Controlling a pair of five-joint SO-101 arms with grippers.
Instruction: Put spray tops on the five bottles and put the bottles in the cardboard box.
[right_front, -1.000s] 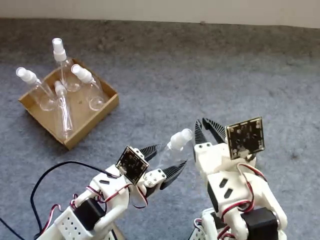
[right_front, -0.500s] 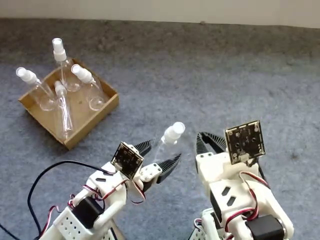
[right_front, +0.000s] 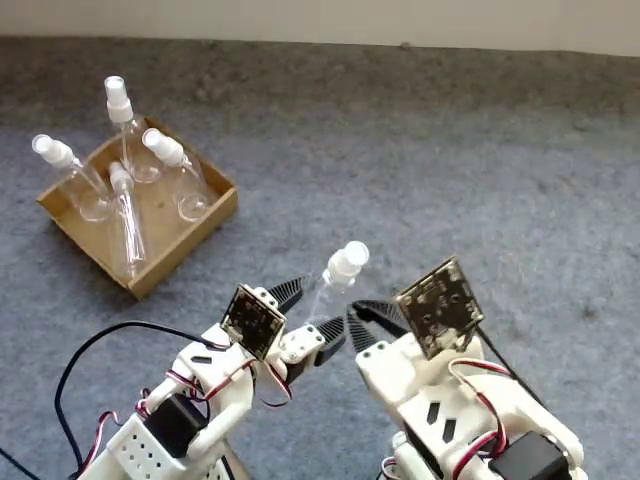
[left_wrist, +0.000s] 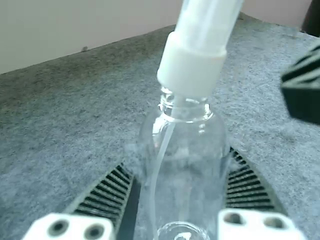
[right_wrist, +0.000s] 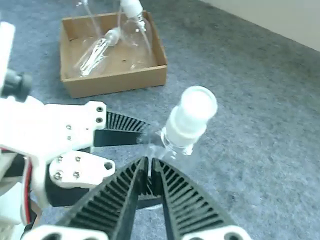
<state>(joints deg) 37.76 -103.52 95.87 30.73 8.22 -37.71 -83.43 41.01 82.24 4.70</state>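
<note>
Lower middle of the frame: a capped bottle (right_front: 335, 281) is clamped in the left gripper (right_front: 313, 311). The right gripper (right_wrist: 150, 168) is pinched closed, empty, just beside it. Four other bottles (right_front: 128, 215) are parked in the cardboard box (right_front: 190, 240), upper left.

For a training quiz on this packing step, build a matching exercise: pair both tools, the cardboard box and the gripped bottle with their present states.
Things
1. left tool
2. right tool
3. shallow brown cardboard box
4. clear plastic bottle with white spray top

States
A. holds four other spray-topped bottles
B. shut with nothing between its fingers
C. clamped around a bottle's body
D. held tilted, white top on its neck

Pairs: 1-C, 2-B, 3-A, 4-D
</note>
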